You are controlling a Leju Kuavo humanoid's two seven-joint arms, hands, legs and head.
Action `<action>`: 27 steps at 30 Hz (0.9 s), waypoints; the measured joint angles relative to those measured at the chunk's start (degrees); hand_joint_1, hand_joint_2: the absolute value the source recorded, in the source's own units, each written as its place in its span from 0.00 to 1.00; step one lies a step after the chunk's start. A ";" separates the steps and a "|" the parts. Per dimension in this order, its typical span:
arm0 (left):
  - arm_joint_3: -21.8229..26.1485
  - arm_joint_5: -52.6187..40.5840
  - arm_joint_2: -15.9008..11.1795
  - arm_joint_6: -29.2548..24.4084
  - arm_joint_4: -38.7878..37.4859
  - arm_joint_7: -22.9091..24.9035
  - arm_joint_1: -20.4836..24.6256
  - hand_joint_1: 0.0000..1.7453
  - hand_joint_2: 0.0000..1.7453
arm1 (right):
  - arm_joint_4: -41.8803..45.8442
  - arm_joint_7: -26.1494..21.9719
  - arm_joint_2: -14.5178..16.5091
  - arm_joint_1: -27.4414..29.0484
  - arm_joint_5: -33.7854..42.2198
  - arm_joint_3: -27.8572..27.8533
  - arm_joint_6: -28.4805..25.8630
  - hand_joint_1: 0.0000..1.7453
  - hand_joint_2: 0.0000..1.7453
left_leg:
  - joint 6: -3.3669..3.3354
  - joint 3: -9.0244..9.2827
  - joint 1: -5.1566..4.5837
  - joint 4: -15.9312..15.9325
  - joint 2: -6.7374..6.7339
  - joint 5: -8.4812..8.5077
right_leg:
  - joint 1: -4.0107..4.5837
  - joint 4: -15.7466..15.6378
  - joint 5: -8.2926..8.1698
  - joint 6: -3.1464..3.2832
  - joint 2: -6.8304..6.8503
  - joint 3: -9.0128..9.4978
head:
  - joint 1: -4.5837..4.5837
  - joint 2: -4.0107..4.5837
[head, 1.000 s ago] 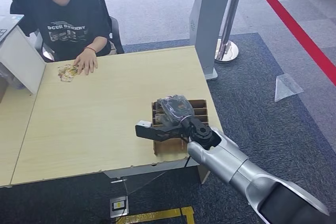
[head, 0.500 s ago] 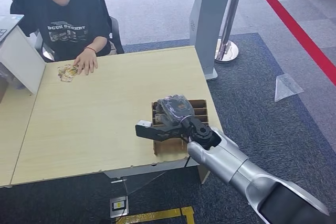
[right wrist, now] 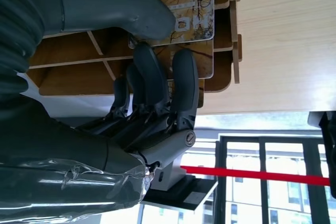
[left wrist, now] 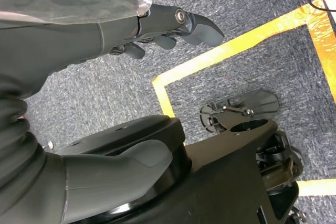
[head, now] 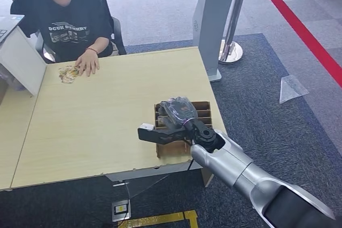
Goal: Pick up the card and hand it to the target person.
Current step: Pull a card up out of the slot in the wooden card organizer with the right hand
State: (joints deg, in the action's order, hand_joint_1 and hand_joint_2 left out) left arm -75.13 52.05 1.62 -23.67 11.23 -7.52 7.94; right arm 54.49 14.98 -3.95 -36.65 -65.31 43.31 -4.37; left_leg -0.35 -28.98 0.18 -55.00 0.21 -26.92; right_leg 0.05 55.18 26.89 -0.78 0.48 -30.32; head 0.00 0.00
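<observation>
Right hand [head: 174, 124] over the slotted box [head: 203, 111] at the surface's near edge; wrist view shows thumb and fingers [right wrist: 184, 85] pinching a card [right wrist: 190, 11] in its slots; left hand [left wrist: 130, 30] hangs unclenched, holding nothing.

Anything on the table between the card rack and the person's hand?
No. The head view shows bare tabletop between the card rack and the person's hand. Some cards lie beside that hand, off the line.
</observation>
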 joint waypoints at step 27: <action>-0.09 0.03 0.00 -0.07 -0.01 -0.09 0.14 0.00 1.00 | 1.50 -0.02 -0.32 -1.28 -0.92 0.05 0.40 0.55 1.00 | 0.00 -0.04 -0.01 -0.03 -0.02 -0.01 | -0.01 0.03 0.00 0.00 -0.02 -0.04 | 0.00 0.00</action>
State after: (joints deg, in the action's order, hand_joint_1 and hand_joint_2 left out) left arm -75.22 52.08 1.63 -23.75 11.23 -7.61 8.08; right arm 55.99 14.96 -4.26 -37.93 -66.23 43.37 -3.97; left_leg -0.35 -29.01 0.17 -55.03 0.19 -26.93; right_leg 0.04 55.21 26.89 -0.78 0.46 -30.36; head 0.00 0.00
